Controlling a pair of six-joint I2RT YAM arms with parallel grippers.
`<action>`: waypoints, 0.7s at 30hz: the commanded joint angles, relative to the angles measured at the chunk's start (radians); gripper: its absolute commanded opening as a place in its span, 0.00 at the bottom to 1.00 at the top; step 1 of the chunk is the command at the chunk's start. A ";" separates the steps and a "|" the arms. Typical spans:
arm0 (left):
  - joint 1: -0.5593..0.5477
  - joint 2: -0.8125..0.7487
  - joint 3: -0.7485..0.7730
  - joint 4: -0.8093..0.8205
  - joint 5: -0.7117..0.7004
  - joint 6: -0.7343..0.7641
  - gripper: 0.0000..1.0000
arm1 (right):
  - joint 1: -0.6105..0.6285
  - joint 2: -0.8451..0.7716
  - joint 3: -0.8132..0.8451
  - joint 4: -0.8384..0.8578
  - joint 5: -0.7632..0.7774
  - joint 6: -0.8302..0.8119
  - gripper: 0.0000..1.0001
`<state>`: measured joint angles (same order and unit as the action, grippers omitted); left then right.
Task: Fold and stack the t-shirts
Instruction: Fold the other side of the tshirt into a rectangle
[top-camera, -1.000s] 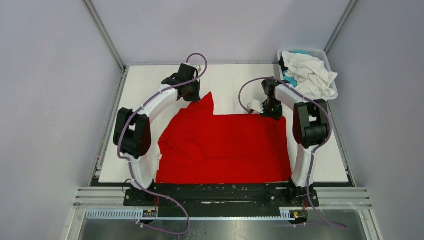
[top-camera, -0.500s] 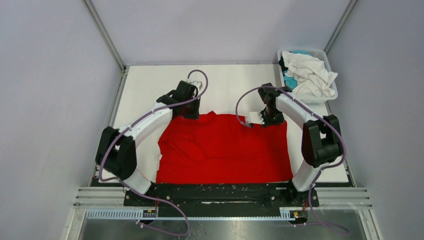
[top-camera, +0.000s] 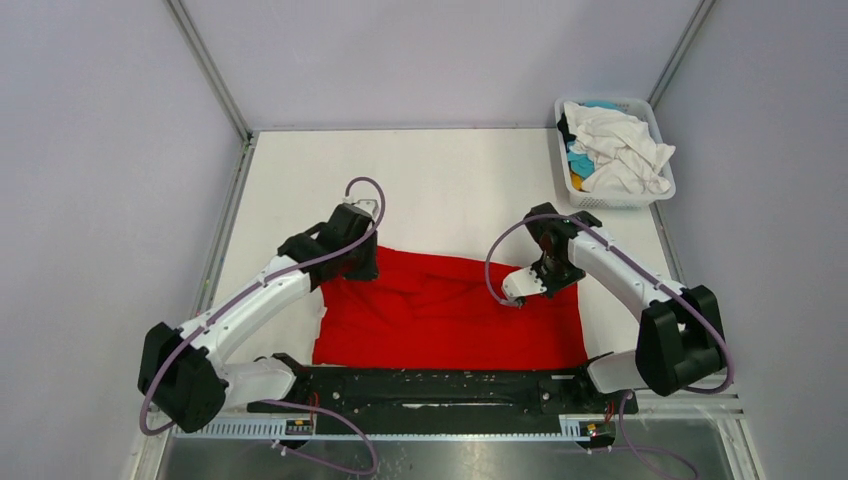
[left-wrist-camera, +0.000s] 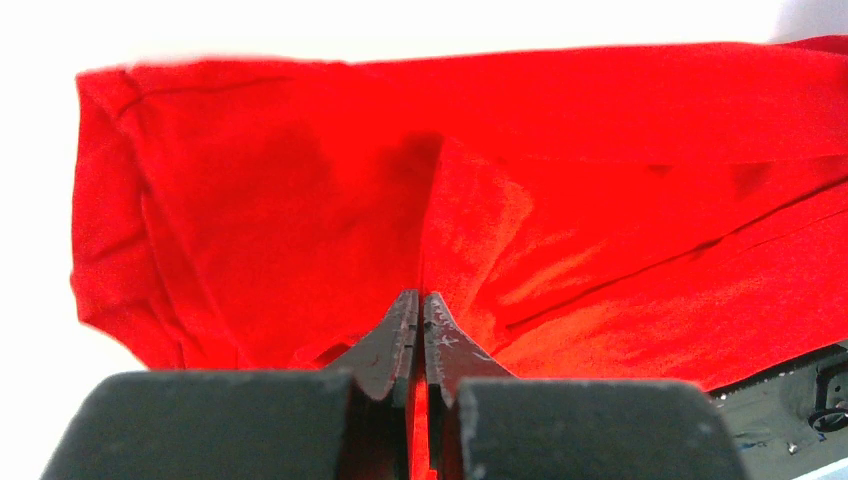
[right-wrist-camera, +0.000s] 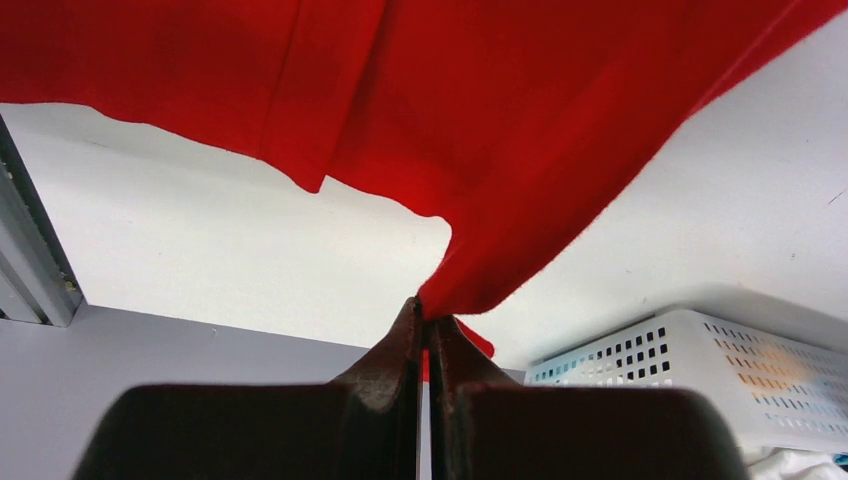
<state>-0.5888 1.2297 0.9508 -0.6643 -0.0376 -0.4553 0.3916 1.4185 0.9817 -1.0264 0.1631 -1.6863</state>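
No readable text, label, brand, number or sign was found in any of the three views. The red t-shirt (top-camera: 450, 310) showed plain cloth without print. The white basket (top-camera: 615, 201) carried no legible marking on its lattice wall.

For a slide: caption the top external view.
Left gripper and right gripper each pinch the far edge of the bright red cloth t-shirt on the white table.
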 joint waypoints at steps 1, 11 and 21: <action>-0.016 -0.132 -0.062 -0.041 0.025 -0.081 0.00 | 0.017 -0.060 -0.044 -0.009 -0.009 -0.075 0.00; -0.038 -0.368 -0.150 -0.178 0.043 -0.189 0.00 | 0.030 -0.109 -0.095 -0.020 -0.021 -0.116 0.01; -0.085 -0.443 -0.244 -0.258 0.140 -0.347 0.00 | 0.032 -0.080 -0.110 -0.017 0.009 -0.132 0.05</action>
<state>-0.6399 0.8104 0.7441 -0.8829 0.0387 -0.7109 0.4133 1.3281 0.8795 -1.0122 0.1471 -1.7779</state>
